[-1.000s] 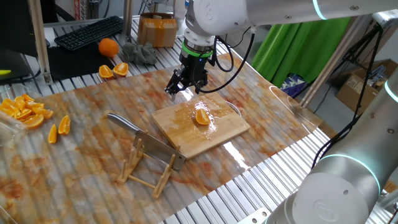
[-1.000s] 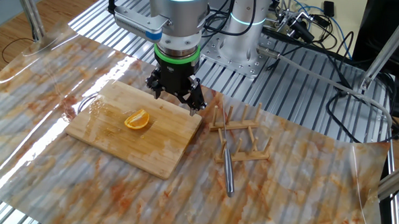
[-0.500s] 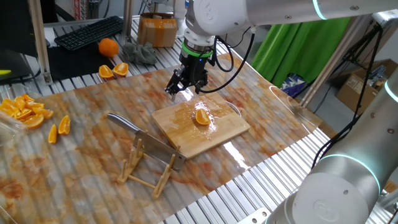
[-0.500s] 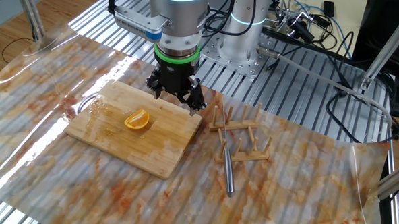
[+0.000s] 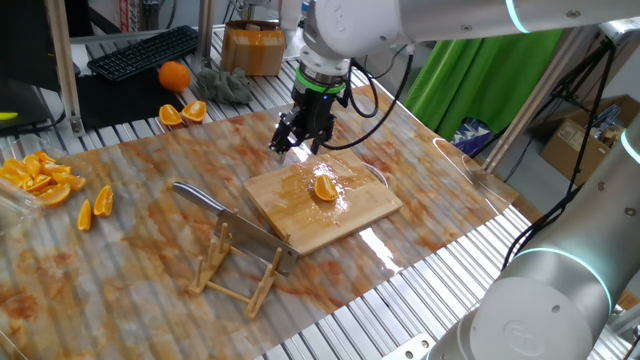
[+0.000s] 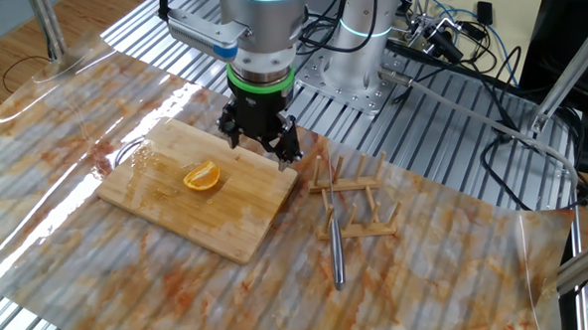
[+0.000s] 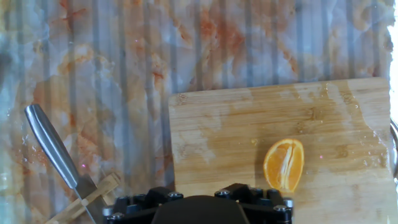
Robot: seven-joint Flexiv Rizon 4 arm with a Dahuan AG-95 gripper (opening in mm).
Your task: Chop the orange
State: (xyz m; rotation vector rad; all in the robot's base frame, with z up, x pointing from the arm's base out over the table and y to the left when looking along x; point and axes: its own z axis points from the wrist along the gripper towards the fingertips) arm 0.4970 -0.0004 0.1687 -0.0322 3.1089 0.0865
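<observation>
Orange (image 5: 325,188) (image 6: 202,177) (image 7: 284,164) piece, cut face up, lies on the board (image 5: 300,215) (image 6: 176,205) (image 7: 236,130), roughly mid-board, wet patches around it. Nothing touches it.

Fingers (image 5: 291,141) (image 6: 260,147) hang over the board's far edge in one fixed view, pointing down, clear of the orange. They hold nothing; spread almost fully apart. In the hand view only the dark base of the hand shows along the bottom edge.

Board rests on a marble-patterned, orange-and-white sheet (image 5: 140,200) (image 6: 447,248) covering the slatted counter (image 5: 400,320).

Knife (image 5: 225,218) (image 6: 335,248) (image 7: 53,146) sits on a wooden rack (image 5: 235,265) (image 6: 355,197) just beside the board, blade up on the rack.

Further out: two wedges (image 5: 92,208) on the sheet, a heap of wedges (image 5: 35,178) at the edge, two halves (image 5: 182,113) and a whole orange (image 5: 174,74) near a keyboard (image 5: 145,50).
</observation>
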